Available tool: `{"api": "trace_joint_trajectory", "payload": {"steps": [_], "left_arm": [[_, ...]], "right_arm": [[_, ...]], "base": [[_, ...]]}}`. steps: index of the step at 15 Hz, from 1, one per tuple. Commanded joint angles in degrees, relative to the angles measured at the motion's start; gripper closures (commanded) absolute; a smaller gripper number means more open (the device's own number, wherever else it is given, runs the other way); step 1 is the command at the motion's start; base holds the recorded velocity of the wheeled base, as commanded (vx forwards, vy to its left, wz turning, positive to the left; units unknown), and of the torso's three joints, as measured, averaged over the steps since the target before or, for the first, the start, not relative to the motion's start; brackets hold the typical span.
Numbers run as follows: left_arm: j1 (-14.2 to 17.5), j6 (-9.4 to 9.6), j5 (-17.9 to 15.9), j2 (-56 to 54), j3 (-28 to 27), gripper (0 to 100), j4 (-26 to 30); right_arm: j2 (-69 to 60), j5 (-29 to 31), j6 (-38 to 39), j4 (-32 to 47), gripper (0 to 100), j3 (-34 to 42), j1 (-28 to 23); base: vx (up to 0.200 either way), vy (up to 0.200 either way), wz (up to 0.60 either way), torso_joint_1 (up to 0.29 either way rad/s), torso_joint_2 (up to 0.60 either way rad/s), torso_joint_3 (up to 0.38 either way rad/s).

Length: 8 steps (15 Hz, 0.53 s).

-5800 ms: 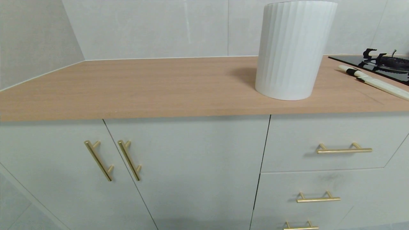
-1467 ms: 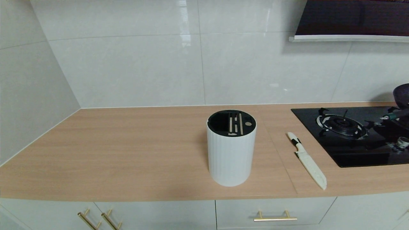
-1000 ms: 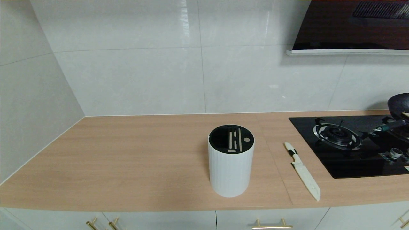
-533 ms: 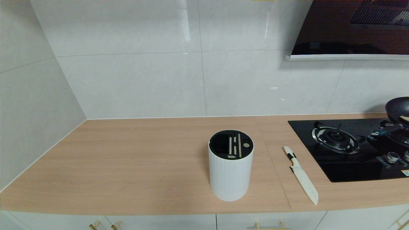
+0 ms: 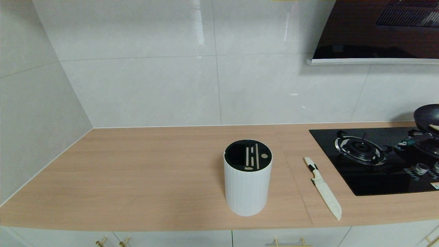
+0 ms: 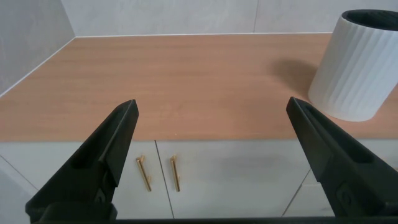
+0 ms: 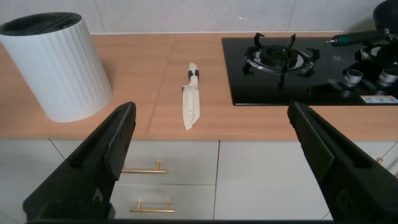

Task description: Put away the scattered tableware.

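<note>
Lying right of the slotted knife holder [image 5: 247,178], the knife [image 5: 322,187] likely wants a square pinch on its far handle from the right gripper [image 7: 210,112], fingers spread like the left gripper's [image 6: 211,107].

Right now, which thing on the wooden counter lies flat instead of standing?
The knife, flat on the counter between the holder and the stove; the white holder stands upright.
</note>
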State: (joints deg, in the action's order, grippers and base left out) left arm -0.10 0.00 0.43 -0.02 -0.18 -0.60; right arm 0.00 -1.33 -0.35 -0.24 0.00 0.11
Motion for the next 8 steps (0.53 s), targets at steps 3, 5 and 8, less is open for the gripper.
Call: {"api": "trace_joint_trajectory", "payload": {"steps": [3, 5, 8], "left_arm": [[0.01, 0.00, 0.01, 0.02, 0.01, 0, -0.02], [0.01, 0.00, 0.01, 0.02, 0.01, 0, -0.02], [0.01, 0.00, 0.01, 0.02, 0.01, 0, -0.02]], "right_arm": [[0.09, -0.17, 0.00, -0.02, 0, 0.00, -0.02], [1.32, -0.17, 0.00, -0.02, 0, 0.00, 0.24], [5.89, -0.25, -0.44, -1.16, 0, -5.62, 0.42]], "base": [[0.000, 0.000, 0.00, 0.000, 0.00, 0.000], [0.000, 0.000, 0.00, 0.000, 0.00, 0.000], [0.000, 0.000, 0.00, 0.000, 0.00, 0.000]]}}
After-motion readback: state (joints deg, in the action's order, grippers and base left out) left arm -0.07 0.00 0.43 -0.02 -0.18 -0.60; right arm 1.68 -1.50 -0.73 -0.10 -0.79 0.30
